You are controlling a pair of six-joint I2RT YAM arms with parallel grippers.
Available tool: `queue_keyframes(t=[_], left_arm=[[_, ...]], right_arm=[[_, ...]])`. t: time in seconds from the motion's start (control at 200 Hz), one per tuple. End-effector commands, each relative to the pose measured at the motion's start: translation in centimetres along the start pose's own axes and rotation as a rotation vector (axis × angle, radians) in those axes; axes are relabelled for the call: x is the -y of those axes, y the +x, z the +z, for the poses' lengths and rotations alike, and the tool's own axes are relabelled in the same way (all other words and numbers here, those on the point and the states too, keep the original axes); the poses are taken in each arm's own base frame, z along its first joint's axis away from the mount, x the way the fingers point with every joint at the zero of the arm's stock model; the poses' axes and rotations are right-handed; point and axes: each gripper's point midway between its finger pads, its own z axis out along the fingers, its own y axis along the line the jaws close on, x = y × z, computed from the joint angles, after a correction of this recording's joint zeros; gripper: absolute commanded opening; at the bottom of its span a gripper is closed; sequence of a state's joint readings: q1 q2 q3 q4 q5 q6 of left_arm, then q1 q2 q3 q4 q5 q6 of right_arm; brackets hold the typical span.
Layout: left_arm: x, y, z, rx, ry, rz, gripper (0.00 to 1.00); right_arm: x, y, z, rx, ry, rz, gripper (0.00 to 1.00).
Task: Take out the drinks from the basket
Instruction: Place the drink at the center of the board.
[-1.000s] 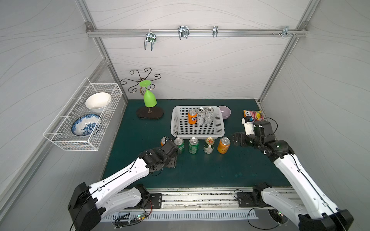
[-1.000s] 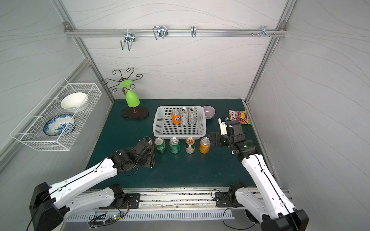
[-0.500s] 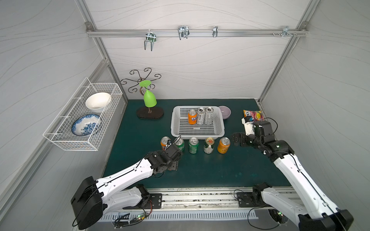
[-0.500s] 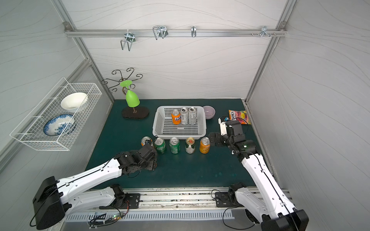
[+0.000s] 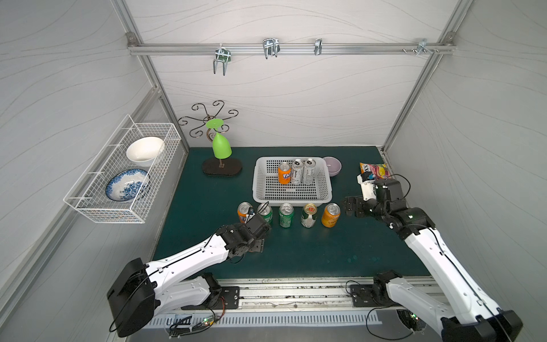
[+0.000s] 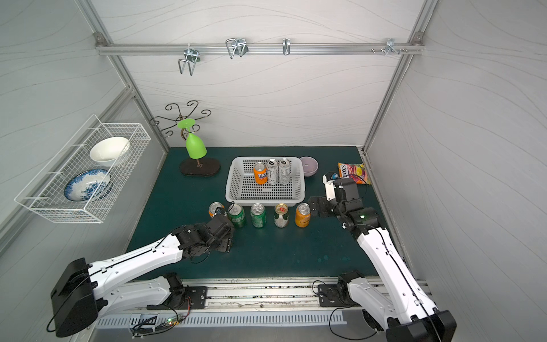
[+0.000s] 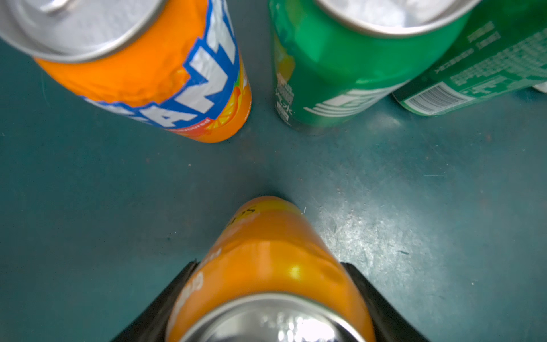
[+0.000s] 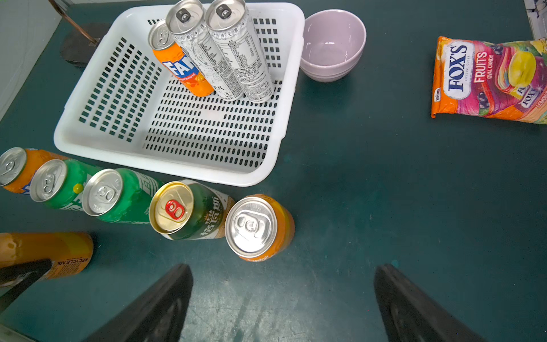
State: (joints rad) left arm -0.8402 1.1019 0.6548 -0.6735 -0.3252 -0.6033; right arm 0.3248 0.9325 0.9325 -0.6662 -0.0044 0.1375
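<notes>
At the mat's near left, our left gripper (image 7: 268,263) hugs an upright orange can (image 8: 59,251) before the row of five cans (image 5: 286,214). Our right gripper (image 8: 282,268) gapes wide over bare mat (image 5: 325,251). Behind the row, the basket (image 5: 291,202) keeps three cans (image 5: 297,171) by its far wall.

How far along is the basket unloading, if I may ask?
Done: five cans stand in a row before the basket. In hand: the left gripper grips a sixth orange can, upright on the mat. Left: one orange Fanta can and two slim silver cans inside the basket.
</notes>
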Motion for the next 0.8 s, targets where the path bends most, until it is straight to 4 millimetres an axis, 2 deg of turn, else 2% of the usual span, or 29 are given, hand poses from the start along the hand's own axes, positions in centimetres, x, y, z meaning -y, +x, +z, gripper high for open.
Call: queue_keyframes(t=[0.0,0.325,0.54,0.795], left_arm=[[0.3,-1.5,-0.4,0.061,-0.001,-0.017,0.77],[-0.1,-2.0,-1.4,0.078,-0.003,-0.012,0.89],[-0.2,-3.0,-3.0,0.108,0.002,-0.006,0.98],[0.2,-5.3,-5.1,0.176,0.020,0.040,0.98]], right_arm=[[0.1,0.2,-0.1,-0.006,0.001,-0.006,0.99],[-0.2,0.0,-0.2,-0.012,-0.017,-0.012,0.99],[-0.9,-0.3,-0.3,-0.029,-0.050,-0.022,0.99],[-1.5,-1.1,0.0,-0.047,-0.082,-0.056,0.99]])
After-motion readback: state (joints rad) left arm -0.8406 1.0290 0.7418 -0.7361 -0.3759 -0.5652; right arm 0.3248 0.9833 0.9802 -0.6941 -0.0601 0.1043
